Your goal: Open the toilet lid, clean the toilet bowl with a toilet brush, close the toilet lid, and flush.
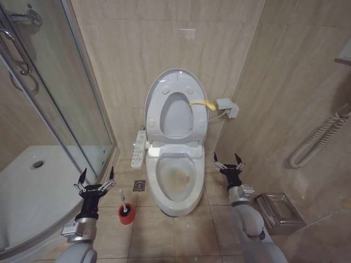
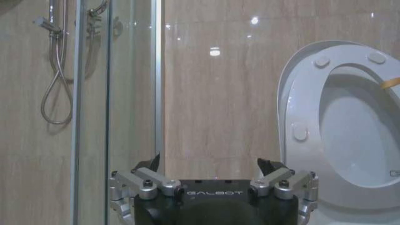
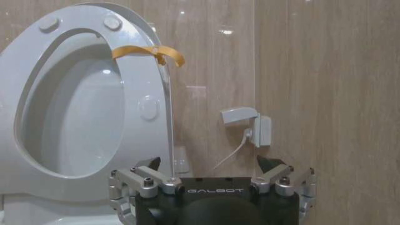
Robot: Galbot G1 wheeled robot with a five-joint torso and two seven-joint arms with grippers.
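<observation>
Shower glass [image 1: 66,104] is standing at far left. I'm holding my left gripper [image 1: 96,178] up beside it, fingers spread wide, gripping nothing. The toilet brush [image 1: 125,210] is sitting upright in its red holder on the floor tiles [image 1: 164,235], just beside that gripper and left of the toilet bowl [image 1: 175,183]. The bowl is showing yellowish-brown staining inside. The toilet lid [image 1: 175,82] is standing raised against the wall with the seat ring [image 1: 176,107], yellow tab [image 1: 203,103] on its right edge. I'm holding my right gripper [image 1: 228,164] just right of the bowl, fingers apart, empty.
</observation>
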